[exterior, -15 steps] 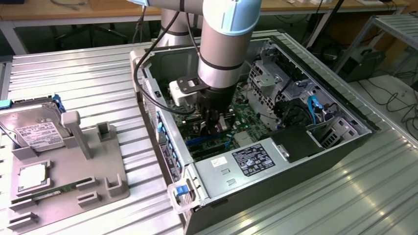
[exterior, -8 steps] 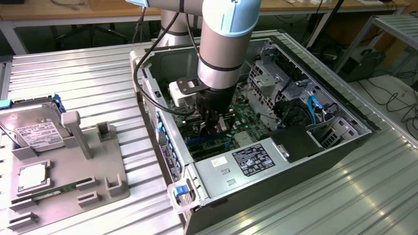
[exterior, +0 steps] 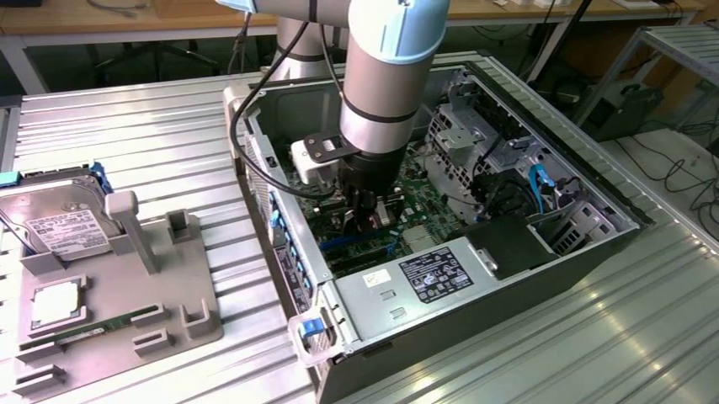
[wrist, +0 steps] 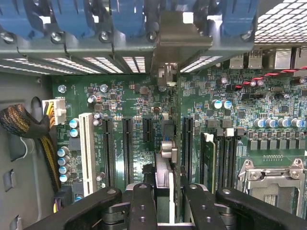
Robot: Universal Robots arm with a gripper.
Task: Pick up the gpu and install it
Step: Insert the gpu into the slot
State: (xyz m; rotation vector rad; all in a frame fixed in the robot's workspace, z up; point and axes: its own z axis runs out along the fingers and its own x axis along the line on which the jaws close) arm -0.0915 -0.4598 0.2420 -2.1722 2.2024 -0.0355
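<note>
Deep inside the open computer case (exterior: 584, 210) — gripper (wrist: 165, 191) clamped on the gpu (wrist: 173, 139). Card edge-on, upright over the motherboard (wrist: 129, 96) slots.

Labels are showing on the hard drive (exterior: 66, 229) at the exterior view's left and on the power supply (exterior: 433, 273) in the case, but no text is reading legibly.

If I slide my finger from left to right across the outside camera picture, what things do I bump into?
Silver hard drive → grey holder tray → blue latch on the computer case's corner → robot gripper down inside the case → power supply box → blue cable.
</note>
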